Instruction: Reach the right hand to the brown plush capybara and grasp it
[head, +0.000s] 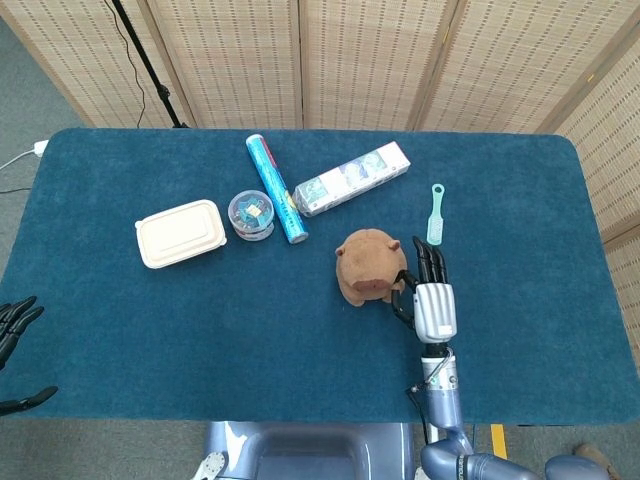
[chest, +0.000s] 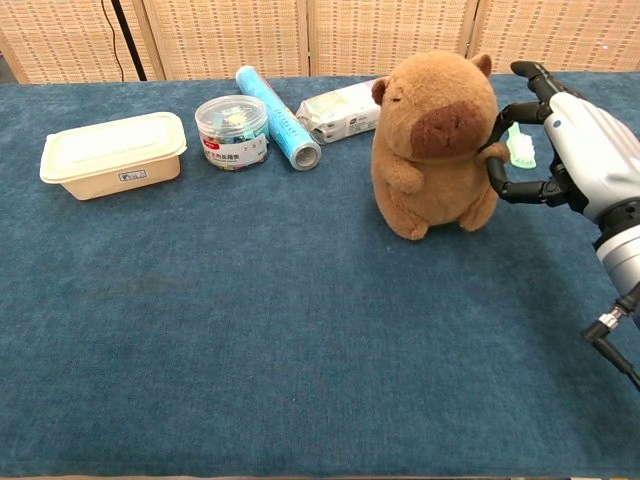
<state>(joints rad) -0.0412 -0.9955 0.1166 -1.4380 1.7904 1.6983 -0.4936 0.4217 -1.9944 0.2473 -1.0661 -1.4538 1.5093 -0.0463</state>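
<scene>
The brown plush capybara (head: 368, 265) (chest: 435, 145) stands upright on the blue table, right of centre, leaning slightly toward the left. My right hand (head: 430, 295) (chest: 575, 150) is beside its right flank, palm facing down. The black fingertips (chest: 497, 170) curl against the plush's side and touch it, but they do not wrap around the body. The far side of the capybara is free. My left hand (head: 15, 330) hangs off the table's lower left corner in the head view, fingers spread and holding nothing.
A green brush (head: 435, 214) (chest: 520, 148) lies just behind the right hand. Farther back left are a wipes packet (head: 352, 177), a blue roll (head: 275, 188), a round clear tub (head: 250, 214) and a cream lunch box (head: 180, 232).
</scene>
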